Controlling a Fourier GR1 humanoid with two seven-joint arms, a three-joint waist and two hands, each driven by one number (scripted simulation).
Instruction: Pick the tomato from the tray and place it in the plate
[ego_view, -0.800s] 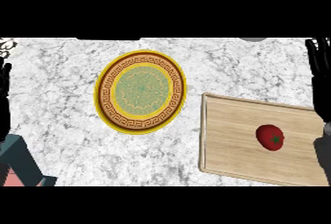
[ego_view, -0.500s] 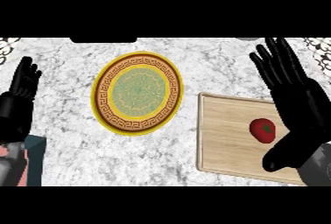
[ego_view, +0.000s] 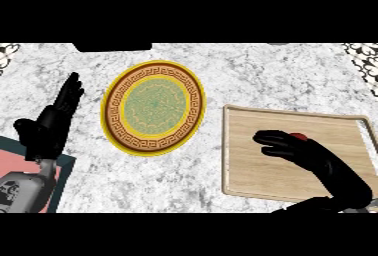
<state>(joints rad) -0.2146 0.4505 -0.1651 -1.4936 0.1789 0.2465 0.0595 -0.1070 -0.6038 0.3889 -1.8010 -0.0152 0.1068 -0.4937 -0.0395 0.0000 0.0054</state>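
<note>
On the grey-white marbled counter (ego_view: 244, 75), the wooden tray (ego_view: 251, 150) is the largest thing and serves as the landmark here. It is pale, rectangular, with a raised rim, and lies a little tilted.

To the left of the tray, just apart from its left edge, sits the round plate (ego_view: 153, 107), with a yellow rim, a brown key-pattern band and a green centre. It holds nothing.

Over the tray's middle lies the right hand (ego_view: 295, 150), black, coming in from the tray's lower right corner, its fingers bent downward over the tomato (ego_view: 299, 136). Only a small red sliver of the tomato shows at the hand's upper edge, so it sits in the tray, toward its upper middle, mostly hidden. Whether the fingers actually clasp it cannot be told.

Far left of the tray, beyond the plate, the left hand (ego_view: 52, 125) stands open, fingers straight and pointing up.
</note>
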